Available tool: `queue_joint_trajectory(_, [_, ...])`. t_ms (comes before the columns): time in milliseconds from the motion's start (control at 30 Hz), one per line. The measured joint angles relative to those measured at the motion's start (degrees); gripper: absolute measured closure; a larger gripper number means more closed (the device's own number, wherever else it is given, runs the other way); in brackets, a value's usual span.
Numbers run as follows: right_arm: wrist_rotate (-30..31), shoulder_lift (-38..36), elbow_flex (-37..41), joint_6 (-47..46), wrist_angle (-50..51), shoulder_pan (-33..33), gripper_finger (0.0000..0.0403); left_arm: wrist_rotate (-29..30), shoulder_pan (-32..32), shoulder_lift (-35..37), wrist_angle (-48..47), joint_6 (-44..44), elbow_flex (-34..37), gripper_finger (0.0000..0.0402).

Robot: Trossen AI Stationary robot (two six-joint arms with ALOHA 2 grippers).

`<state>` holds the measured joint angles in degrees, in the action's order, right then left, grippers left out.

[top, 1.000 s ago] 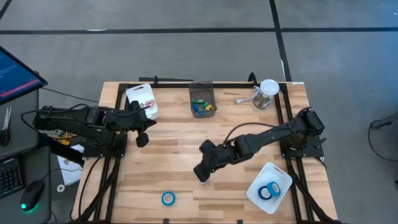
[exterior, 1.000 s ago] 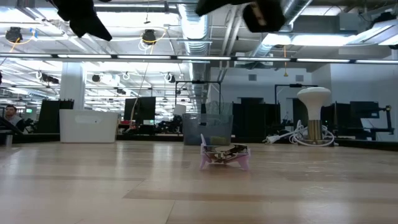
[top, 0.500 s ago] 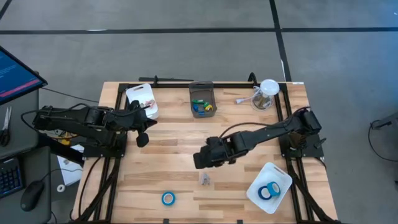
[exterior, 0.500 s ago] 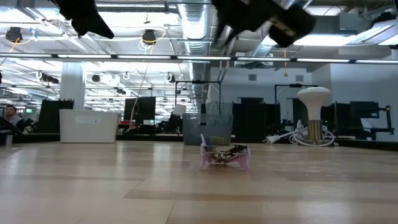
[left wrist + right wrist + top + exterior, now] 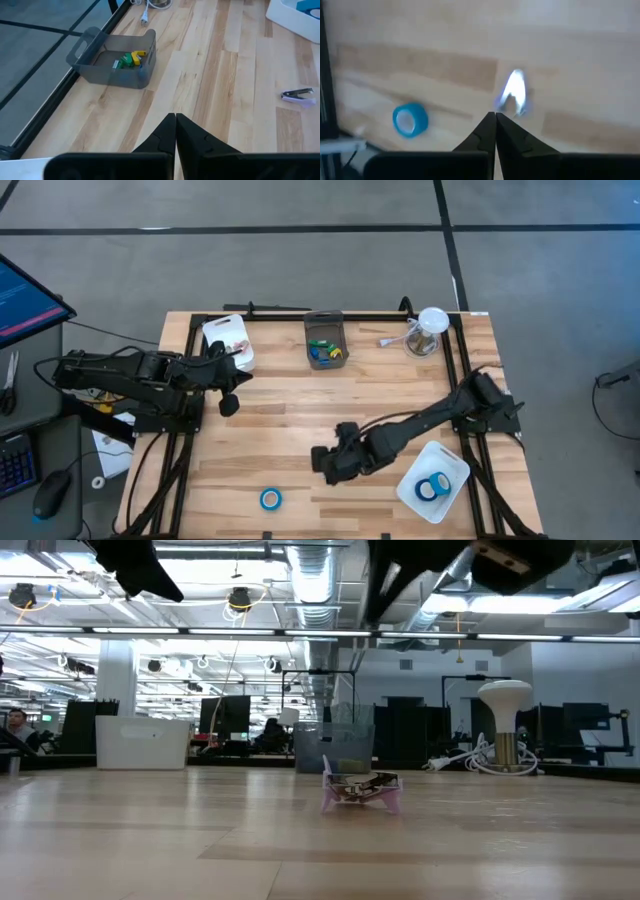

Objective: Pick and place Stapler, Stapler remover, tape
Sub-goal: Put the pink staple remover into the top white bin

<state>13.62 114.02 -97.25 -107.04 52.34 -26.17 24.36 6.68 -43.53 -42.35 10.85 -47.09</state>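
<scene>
The staple remover (image 5: 360, 790), small and purple-white, rests on its feet on the wooden table; it also shows in the left wrist view (image 5: 298, 95) and, blurred, in the right wrist view (image 5: 514, 92). My right gripper (image 5: 495, 116) is shut and hangs above it (image 5: 323, 466), well clear of the table, hiding it from above. One blue tape roll (image 5: 270, 499) lies flat near the front edge. Two more blue rolls lie in a white tray (image 5: 452, 463) at the front right. My left gripper (image 5: 175, 116) waits shut at the left (image 5: 229, 406). I cannot make out the stapler.
A grey bin (image 5: 325, 340) with small coloured things stands at the far middle. A white tray (image 5: 226, 330) sits at the far left, and a white lamp-like stand (image 5: 430, 328) with a cord at the far right. Bare wood lies between the two arms.
My right gripper drew back toward the far edge, then came toward the near edge and down over the staple remover, rolling its wrist on the way. The staple remover has kept its place on the table.
</scene>
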Motion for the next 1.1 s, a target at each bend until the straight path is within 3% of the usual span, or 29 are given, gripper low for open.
queue_joint_trajectory(433, [-13.9, 13.9, -12.5, 7.5, 4.2, 1.2, 0.0397, 0.0, 0.0, 0.0, 0.1, 0.1, 0.0, 0.0398])
queue_joint_trajectory(867, [-13.7, 13.9, -12.2, 11.6, 8.6, 3.1, 0.0322, 0.0, 0.0, 0.0, 0.2, 0.0, 0.0, 0.0398])
queue_joint_trajectory(1100, [-14.3, 14.4, -12.1, 13.1, 9.8, 3.1, 0.0301, 0.0, 0.0, 0.0, 0.2, 0.0, 0.0, 0.0398])
